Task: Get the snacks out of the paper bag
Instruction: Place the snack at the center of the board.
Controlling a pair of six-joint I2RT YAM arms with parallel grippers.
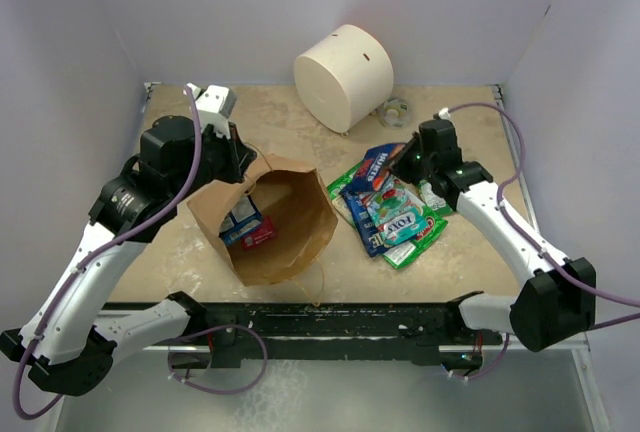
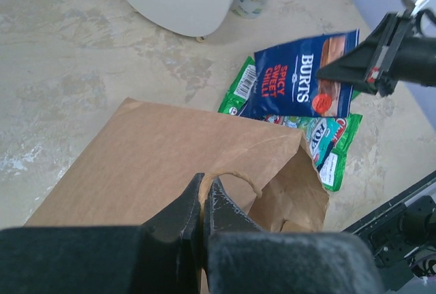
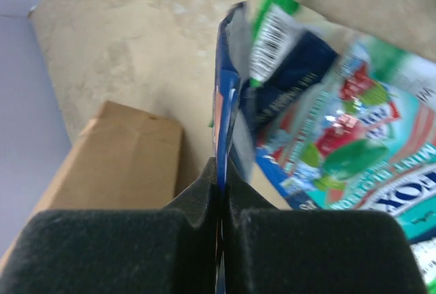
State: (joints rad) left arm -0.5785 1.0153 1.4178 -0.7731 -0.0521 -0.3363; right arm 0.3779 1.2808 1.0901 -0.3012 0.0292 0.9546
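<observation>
Glossy blue foil packet (image 2: 293,79) pinched in R tool (image 3: 219,171); L tool (image 2: 204,185) clamps creased kraft bag (image 2: 157,158).

A brown paper bag (image 1: 285,242) lies on the surface (image 1: 470,132) with its mouth open, a blue-and-white packet (image 1: 240,220) and a red packet (image 1: 262,235) showing inside. The left end effector (image 1: 242,159) sits at the bag's far-left rim; the right end effector (image 1: 405,160) meets the edge of a dark blue packet (image 1: 375,167) over a heap of green packets (image 1: 408,230) just right of the bag. A white cylinder (image 1: 345,77) and a tape roll (image 1: 396,110) stand beyond.
</observation>
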